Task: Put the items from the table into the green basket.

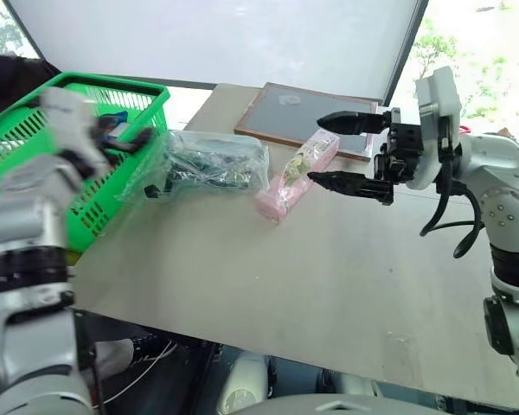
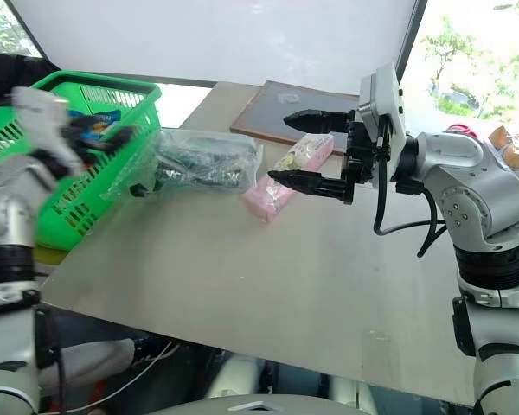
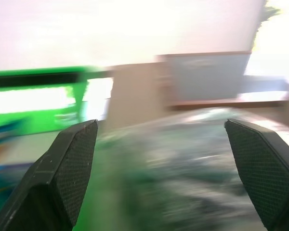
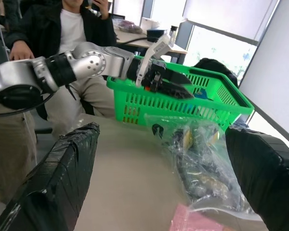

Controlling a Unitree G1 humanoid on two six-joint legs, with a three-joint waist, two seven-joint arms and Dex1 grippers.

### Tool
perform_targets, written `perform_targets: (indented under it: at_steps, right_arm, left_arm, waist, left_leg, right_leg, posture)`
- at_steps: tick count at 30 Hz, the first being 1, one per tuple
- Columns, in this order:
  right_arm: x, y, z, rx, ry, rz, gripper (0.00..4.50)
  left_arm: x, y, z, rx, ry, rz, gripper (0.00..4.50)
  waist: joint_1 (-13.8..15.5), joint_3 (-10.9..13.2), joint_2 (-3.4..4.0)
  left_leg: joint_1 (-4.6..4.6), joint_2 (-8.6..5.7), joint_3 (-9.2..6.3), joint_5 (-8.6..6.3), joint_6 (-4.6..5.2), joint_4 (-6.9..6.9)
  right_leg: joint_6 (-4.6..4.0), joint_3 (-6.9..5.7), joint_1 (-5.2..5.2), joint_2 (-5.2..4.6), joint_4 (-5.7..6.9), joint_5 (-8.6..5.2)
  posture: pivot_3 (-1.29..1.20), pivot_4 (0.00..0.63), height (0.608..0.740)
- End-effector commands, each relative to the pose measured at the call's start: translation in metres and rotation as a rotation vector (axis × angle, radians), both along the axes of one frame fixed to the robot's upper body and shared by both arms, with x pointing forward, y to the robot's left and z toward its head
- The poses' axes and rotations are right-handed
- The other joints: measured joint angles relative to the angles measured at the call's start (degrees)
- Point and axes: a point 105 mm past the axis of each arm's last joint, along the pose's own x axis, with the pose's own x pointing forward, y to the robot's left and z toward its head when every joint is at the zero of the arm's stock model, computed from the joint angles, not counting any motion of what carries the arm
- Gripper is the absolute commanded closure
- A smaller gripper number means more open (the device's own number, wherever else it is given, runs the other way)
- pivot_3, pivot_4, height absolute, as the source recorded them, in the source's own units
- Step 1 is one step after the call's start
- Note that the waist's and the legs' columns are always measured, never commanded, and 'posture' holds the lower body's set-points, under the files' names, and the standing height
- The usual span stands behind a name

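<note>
Daylight floods a windowed room where a wide grey-beige bench (image 1: pixel 268 285) carries what is left of the job. Seen from the head camera, the green basket (image 1: pixel 35 138) sits at the bench's left edge, a blue-labelled item already inside. Just beside it lies the see-through plastic bag (image 1: pixel 209 164) with dark and green contents, and next to that the long pink packet (image 1: pixel 296 181). The left gripper (image 1: pixel 121 138), blurred in motion, hangs at the basket's near wall, by the bag. The right gripper (image 1: pixel 353 152) hovers level beside the pink packet, fingers wide and empty. A dark framed board (image 1: pixel 307 117) lies behind the packet.

From the left wrist, the fingers (image 3: pixel 70 163) stand wide apart with the bag's crumpled film between and beyond them, nothing gripped.

From the right wrist, the right arm's own fingers (image 4: pixel 62 178) are spread; a seated person (image 4: pixel 67 29) watches from behind the basket.

Judged from this, the bag is the step in hand: the left fingers must close on loose, slippery film. The basket's wall stands close alongside the bag.
</note>
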Motion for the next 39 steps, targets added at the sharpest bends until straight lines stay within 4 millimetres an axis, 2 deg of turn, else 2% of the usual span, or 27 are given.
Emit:
perform_targets:
  at_steps: [1,3,6,8,10,12,14,16,19,22,25,27,29,30,31,34,37,39]
  right_arm:
    - [-0.005,-0.013,0.008,0.009,-0.043,-0.056,0.0]
    - [-0.007,-0.017,0.007,0.01,-0.04,-0.082,0.0]
    - [-0.011,-0.019,0.006,0.01,-0.042,-0.114,0.0]
    - [-0.014,-0.023,0.006,0.008,-0.043,-0.139,0.0]
    - [-0.017,-0.027,0.005,0.003,-0.046,-0.17,0.0]
    - [-0.021,-0.03,0.003,-0.002,-0.048,-0.2,0.0]
    - [-0.024,-0.034,0.001,-0.011,-0.049,-0.224,0.0]
    - [-0.027,-0.036,0.0,-0.016,-0.048,-0.241,0.0]
    - [-0.029,-0.038,-0.001,-0.015,-0.048,-0.263,0.0]
    - [-0.029,-0.038,-0.003,-0.014,-0.052,-0.278,0.0]
    - [-0.03,-0.037,-0.003,-0.015,-0.053,-0.278,0.0]
    - [-0.03,-0.038,-0.002,-0.018,-0.054,-0.277,0.0]
    - [-0.03,-0.039,-0.002,-0.021,-0.052,-0.276,0.0]
    - [-0.03,-0.039,-0.002,-0.023,-0.052,-0.275,0.0]
    - [-0.03,-0.039,-0.002,-0.024,-0.051,-0.273,0.0]
    - [-0.029,-0.037,-0.002,-0.025,-0.051,-0.265,0.0]
    - [-0.029,-0.036,-0.001,-0.022,-0.054,-0.251,0.0]
    - [-0.03,-0.034,0.001,-0.012,-0.056,-0.233,0.0]
  left_arm:
    - [0.003,-0.087,0.001,0.002,0.054,-0.126,0.19]
    - [0.024,-0.115,-0.018,0.057,0.135,-0.046,0.19]
    - [0.047,-0.135,-0.047,0.279,0.239,0.064,0.19]
    - [0.063,-0.143,-0.061,0.329,0.366,0.13,0.19]
    - [0.077,-0.142,-0.067,0.389,0.39,0.193,0.19]
    - [0.088,-0.14,-0.059,0.43,0.342,0.232,0.19]
    - [0.09,-0.143,-0.051,0.44,0.332,0.205,0.19]
    - [0.091,-0.142,-0.051,0.46,0.347,0.19,0.19]
    - [0.091,-0.13,-0.07,0.506,0.391,0.205,0.19]
    - [0.086,-0.129,-0.093,0.475,0.468,0.178,0.19]
    - [0.083,-0.117,-0.112,0.465,0.514,0.198,1.08]
    - [0.082,-0.111,-0.116,0.442,0.53,0.211,1.94]
    - [0.082,-0.11,-0.118,0.413,0.538,0.208,2.99]
    - [0.081,-0.112,-0.118,0.399,0.542,0.191,3.37]
    - [0.082,-0.115,-0.115,0.382,0.53,0.175,3.49]
    - [0.089,-0.122,-0.092,0.273,0.465,0.145,3.49]
    - [0.097,-0.112,-0.049,0.167,0.359,0.135,3.49]
    - [0.097,-0.083,-0.005,0.016,0.284,0.175,3.49]
  waist:
    - [0.07,-0.08,0.14]
    - [0.04,-0.12,0.2]
    - [-1.71,-0.23,0.41]
    - [-2.44,-0.2,0.46]
    - [-3.24,-0.15,0.47]
    - [-4.47,-0.09,0.53]
    - [-5.43,0.05,0.56]
    - [-6.24,0.15,0.66]
    - [-6.7,0.17,0.71]
    - [-6.86,0.18,0.72]
    - [-7.05,0.2,0.75]
    - [-7.08,0.2,0.76]
    - [-7.23,0.18,0.78]
    - [-7.31,0.17,0.8]
    - [-7.4,0.14,0.85]
    - [-7.34,0.12,0.89]
    - [-7.37,0.16,0.9]
    - [-7.63,0.3,0.87]
  left_leg:
    - [0.02,0.0,-0.02,0.0,0.0,0.01]
    - [0.04,0.0,-0.05,0.01,0.01,0.05]
    - [0.12,0.06,0.07,0.01,0.01,0.05]
    - [0.14,0.09,0.09,0.01,0.01,0.04]
    - [0.09,0.13,0.13,0.02,0.01,0.03]
    - [0.07,0.12,0.18,0.01,0.02,0.01]
    - [0.06,0.13,0.24,0.01,0.02,-0.06]
    - [0.03,0.14,0.26,0.01,0.01,-0.06]
    - [0.11,0.14,0.32,0.01,0.01,-0.03]
    - [0.14,0.15,0.32,0.01,0.0,-0.02]
    - [0.09,0.14,0.32,0.01,0.01,0.0]
    - [0.1,0.14,0.32,0.01,0.01,0.0]
    - [0.13,0.14,0.33,0.01,0.01,0.0]
    - [0.15,0.14,0.33,0.01,0.01,0.01]
    - [0.18,0.14,0.33,0.01,0.01,0.01]
    - [0.39,0.14,0.33,0.0,0.01,-0.02]
    - [0.36,0.14,0.31,0.0,0.01,-0.03]
    - [0.14,0.15,0.31,0.01,-0.01,0.0]
  right_leg:
    - [0.0,0.0,0.06,0.03,-0.01,0.0]
    - [0.0,0.02,0.1,0.1,-0.02,0.0]
    - [-0.01,0.34,0.07,0.33,-0.02,-0.01]
    - [-0.07,0.37,0.07,0.4,-0.01,-0.05]
    - [-0.08,0.42,-0.03,0.46,-0.03,-0.07]
    - [-0.08,0.46,-0.06,0.47,-0.12,-0.08]
    - [-0.08,0.53,-0.1,0.44,-0.17,-0.09]
    - [-0.08,0.53,-0.14,0.4,-0.16,-0.09]
    - [-0.08,0.57,-0.14,0.37,-0.09,-0.09]
    - [-0.08,0.58,-0.13,0.37,-0.04,-0.09]
    - [-0.07,0.57,-0.14,0.33,-0.05,-0.09]
    - [-0.07,0.57,-0.14,0.33,-0.06,-0.09]
    - [-0.07,0.56,-0.12,0.32,-0.06,-0.09]
    - [-0.07,0.56,-0.11,0.32,-0.05,-0.09]
    - [-0.07,0.56,-0.07,0.31,-0.04,-0.09]
    - [-0.07,0.55,0.1,0.29,0.02,-0.09]
    - [-0.08,0.52,0.08,0.28,0.04,-0.09]
    - [-0.07,0.53,-0.14,0.28,0.04,-0.08]
  posture:
    - [0.12,0.047,0.74]
    - [0.09,0.051,0.74]
    - [0.04,0.06,0.74]
    - [-0.01,0.065,0.74]
    - [-0.05,0.075,0.74]
    - [-0.09,0.083,0.74]
    - [-0.11,0.088,0.74]
    - [-0.12,0.091,0.74]
    - [-0.14,0.091,0.74]
    - [-0.15,0.088,0.74]
    - [-0.15,0.09,0.74]
    - [-0.15,0.091,0.74]
    - [-0.15,0.091,0.74]
    - [-0.15,0.091,0.74]
    - [-0.14,0.09,0.74]
    - [-0.12,0.087,0.74]
    - [-0.11,0.085,0.74]
    - [-0.1,0.084,0.74]
